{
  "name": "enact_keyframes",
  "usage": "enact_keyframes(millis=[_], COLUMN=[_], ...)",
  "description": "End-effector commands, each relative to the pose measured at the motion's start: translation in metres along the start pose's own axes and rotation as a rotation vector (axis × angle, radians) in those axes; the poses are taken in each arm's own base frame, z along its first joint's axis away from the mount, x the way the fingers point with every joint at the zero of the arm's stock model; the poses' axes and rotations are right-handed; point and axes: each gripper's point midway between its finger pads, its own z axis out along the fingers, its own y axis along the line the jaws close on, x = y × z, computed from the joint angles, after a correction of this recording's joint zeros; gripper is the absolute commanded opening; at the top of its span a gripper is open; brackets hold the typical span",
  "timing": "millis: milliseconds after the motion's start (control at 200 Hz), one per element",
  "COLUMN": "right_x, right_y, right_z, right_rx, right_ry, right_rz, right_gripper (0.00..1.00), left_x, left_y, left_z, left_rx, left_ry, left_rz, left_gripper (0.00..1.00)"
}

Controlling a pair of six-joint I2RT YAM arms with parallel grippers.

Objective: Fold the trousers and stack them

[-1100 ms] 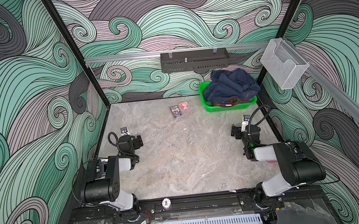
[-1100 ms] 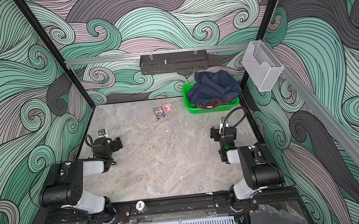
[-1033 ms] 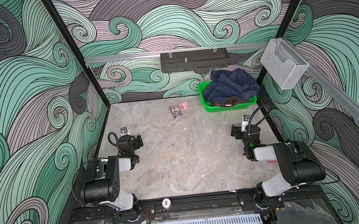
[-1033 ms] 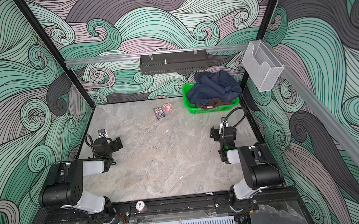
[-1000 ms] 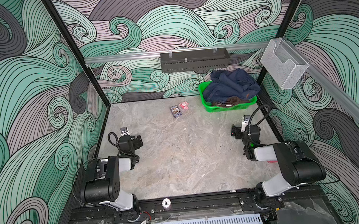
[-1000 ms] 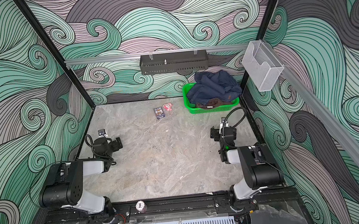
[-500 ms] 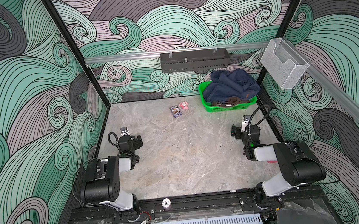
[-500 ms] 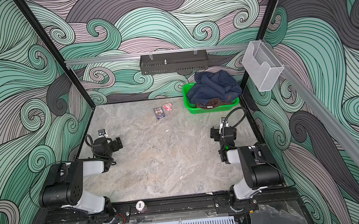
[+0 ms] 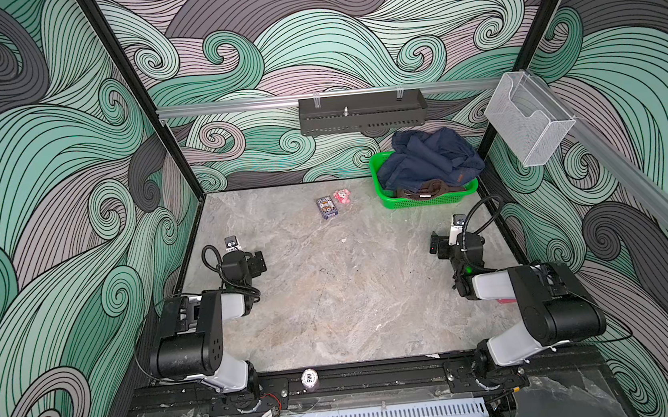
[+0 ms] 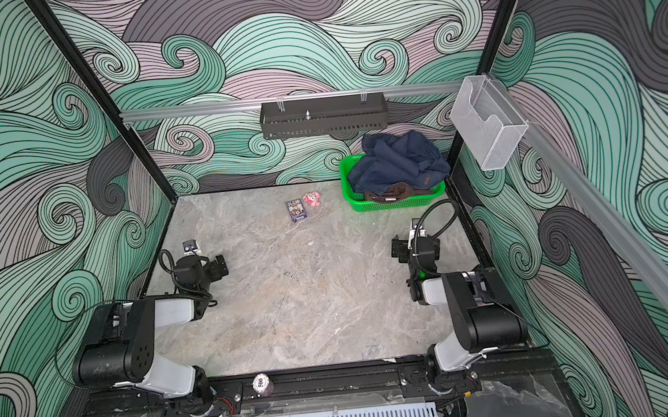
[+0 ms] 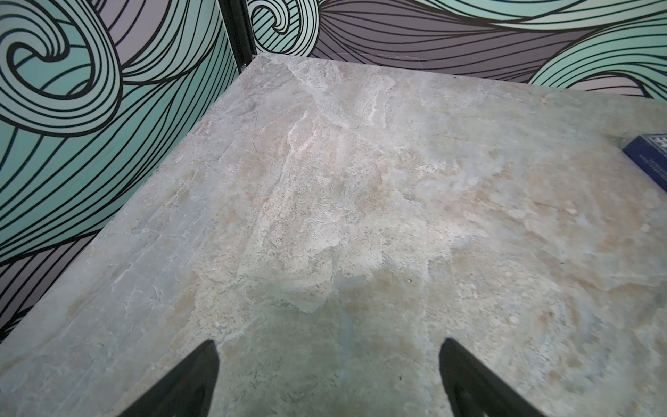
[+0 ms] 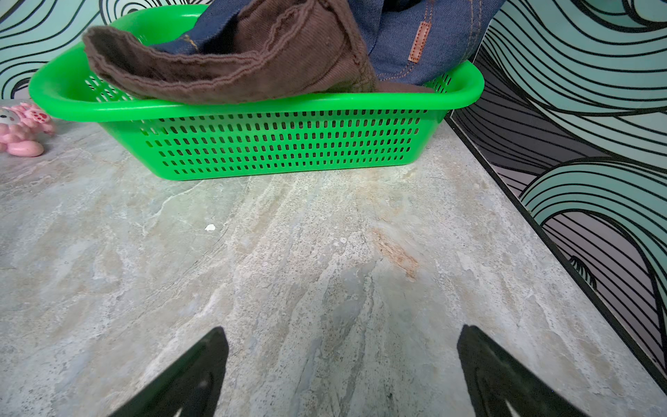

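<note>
Left hand [image 9: 260, 262] and right hand [image 9: 436, 247] hover empty in both top views, with the trousers [image 9: 428, 158] heaped in the green basket [image 9: 427, 201] at far right. Left wrist view: hand spread over bare table [image 11: 361, 180]. Right wrist view: hand spread, facing the basket; folding looks unstarted, so the next move is to reach in and pinch the trousers.

No change shows from the earlier top views: the trousers [image 9: 428, 158] lie in the green basket [image 9: 407, 203] as before.
</note>
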Motion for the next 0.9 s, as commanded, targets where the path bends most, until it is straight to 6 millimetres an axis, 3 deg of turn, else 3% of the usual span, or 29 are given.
enact_keyframes(millis=[0,40,115,280,370,430,470,570,620,650,896], right_x=[-0.016,-0.023,-0.048,-0.117,-0.148,-0.161,-0.161,-0.181,-0.19,-0.194,-0.2], right_y=[-0.002,-0.003,-0.005,-0.024,-0.019,-0.012,-0.009,-0.002,0.0,0.0,-0.016], right_z=[-0.001,-0.004,-0.02,-0.07,-0.084,-0.088,-0.087,-0.085,-0.08,-0.076,-0.007], right_rx=[0.005,0.02,0.062,0.114,0.071,0.038,0.032,0.01,0.004,0.006,0.049], right_ry=[-0.049,-0.039,-0.018,-0.02,0.035,0.101,0.159,0.223,0.245,0.259,0.38], right_rz=[0.013,0.006,-0.019,0.254,0.303,0.312,0.312,0.332,0.343,0.35,0.472], right_gripper=[0.99,0.97,0.95,0.97,0.99,0.99,0.99,1.0,1.0,1.0,1.0], left_x=[-0.035,-0.039,-0.07,-0.126,-0.146,-0.152,-0.155,-0.153,-0.15,-0.149,-0.146], left_y=[0.006,0.015,0.026,0.037,0.034,0.021,0.01,-0.013,-0.03,-0.038,-0.08], left_z=[-0.005,-0.01,-0.034,-0.089,-0.116,-0.128,-0.135,-0.141,-0.14,-0.139,-0.143], left_rx=[-0.048,-0.103,-0.153,-0.187,-0.146,-0.052,0.022,0.154,0.238,0.276,0.407], left_ry=[-0.078,-0.035,0.01,0.069,0.06,0.051,0.049,0.089,0.135,0.168,0.276], left_rz=[-0.007,-0.019,-0.038,-0.033,-0.075,-0.103,-0.116,-0.225,-0.26,-0.281,-0.313], left_gripper=[0.88,0.88,0.87,0.83,0.8,0.8,0.8,0.84,0.98,0.98,0.99])
